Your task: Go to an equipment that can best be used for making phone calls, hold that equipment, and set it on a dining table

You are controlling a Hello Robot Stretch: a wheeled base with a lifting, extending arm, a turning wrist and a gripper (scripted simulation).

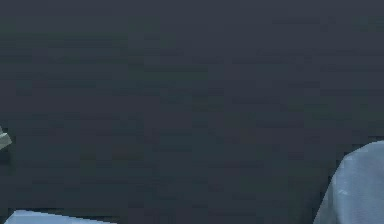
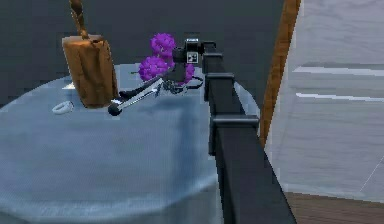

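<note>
No phone can be made out by shape. If one is here, it lies at or under the gripper (image 2: 128,100), whose fingers slant down toward the arm side view's left over the table (image 2: 100,165). With tabletop behind the fingers, it cannot be told whether the gripper holds anything.

Just past the fingertips sits a small white ring (image 2: 64,106). Nearer to them stands a brown block (image 2: 88,70) with a stick rising from it. Purple blobs (image 2: 155,62) cluster behind the gripper's body. The arm (image 2: 235,140) crosses the round, pale blue-grey top from its near edge.

The coming move likely turns on what lies beneath those fingers: a lift if the phone rests there, a set-down if this is the dining table. Beside the arm, toward the view's right, stands a white door (image 2: 335,100) in a wooden frame (image 2: 285,60). Ahead is a dark wall (image 1: 190,100).
</note>
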